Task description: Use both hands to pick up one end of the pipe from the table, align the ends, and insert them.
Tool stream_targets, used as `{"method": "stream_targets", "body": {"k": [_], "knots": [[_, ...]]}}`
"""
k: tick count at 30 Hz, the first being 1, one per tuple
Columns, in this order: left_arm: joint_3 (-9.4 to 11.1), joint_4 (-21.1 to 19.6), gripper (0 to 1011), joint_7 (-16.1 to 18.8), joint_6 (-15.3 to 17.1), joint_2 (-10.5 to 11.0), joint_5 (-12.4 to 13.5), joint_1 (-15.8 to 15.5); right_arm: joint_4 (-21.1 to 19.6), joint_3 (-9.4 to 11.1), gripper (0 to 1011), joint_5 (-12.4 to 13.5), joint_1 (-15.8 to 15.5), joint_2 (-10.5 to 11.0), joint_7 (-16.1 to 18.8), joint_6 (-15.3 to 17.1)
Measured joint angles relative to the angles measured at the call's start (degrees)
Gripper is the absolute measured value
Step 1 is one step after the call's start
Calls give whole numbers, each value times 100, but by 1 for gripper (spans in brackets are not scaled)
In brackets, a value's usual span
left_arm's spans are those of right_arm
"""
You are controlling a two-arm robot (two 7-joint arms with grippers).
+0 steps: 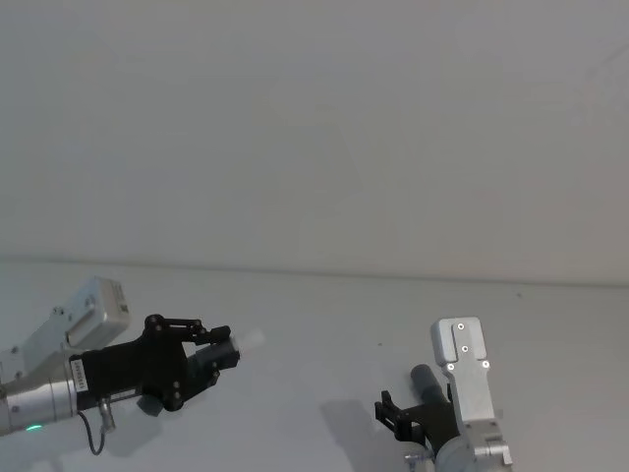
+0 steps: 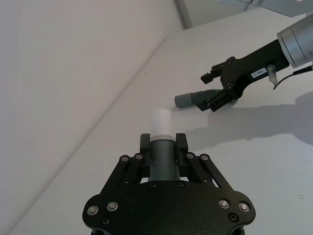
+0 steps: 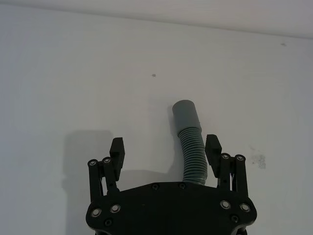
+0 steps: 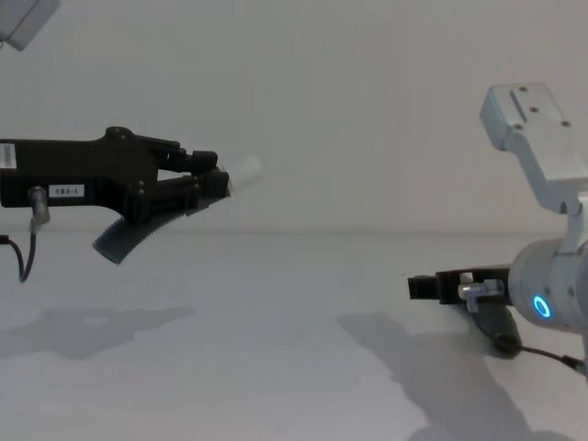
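My left gripper (image 1: 221, 354) (image 2: 163, 142) (image 4: 207, 175) hangs above the table (image 1: 324, 315), shut on the white-tipped pipe piece (image 2: 162, 156). Its white plug end (image 1: 251, 339) (image 2: 160, 121) (image 4: 243, 170) sticks out past the fingertips, and the ribbed tail (image 4: 129, 237) droops behind. The other pipe piece (image 3: 191, 154) (image 2: 200, 96) lies on the table at the right, its grey cuff end (image 3: 186, 113) (image 1: 425, 379) pointing away from the wrist. My right gripper (image 3: 165, 145) (image 1: 398, 418) (image 4: 432, 287) is low over it and open, the hose close to one finger with a wide gap to the other.
A plain white wall (image 1: 314, 128) rises behind the table's far edge. A thin black cable (image 1: 93, 433) loops under the left arm. Small dark specks (image 3: 153, 75) mark the surface. Bare table lies between the two grippers.
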Motion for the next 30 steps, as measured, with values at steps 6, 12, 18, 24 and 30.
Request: {"method": "stream_targets", "body": {"k": [6, 12, 18, 24, 30], "knots": [[0, 0, 274, 0, 0, 0, 0, 0, 27, 18, 1003, -14, -6, -8, 7, -53], [0, 0, 274, 0, 0, 0, 0, 0, 9, 63, 1003, -22, -10, 6, 28, -32], [0, 0, 274, 0, 0, 0, 0, 0, -7, 92, 1003, -27, -13, 17, 39, -6], [0, 0, 274, 0, 0, 0, 0, 0, -11, 107, 1003, -31, -15, 19, 45, 9], [0, 0, 274, 0, 0, 0, 0, 0, 14, 149, 1003, -27, 38, -15, 56, 145]]}}
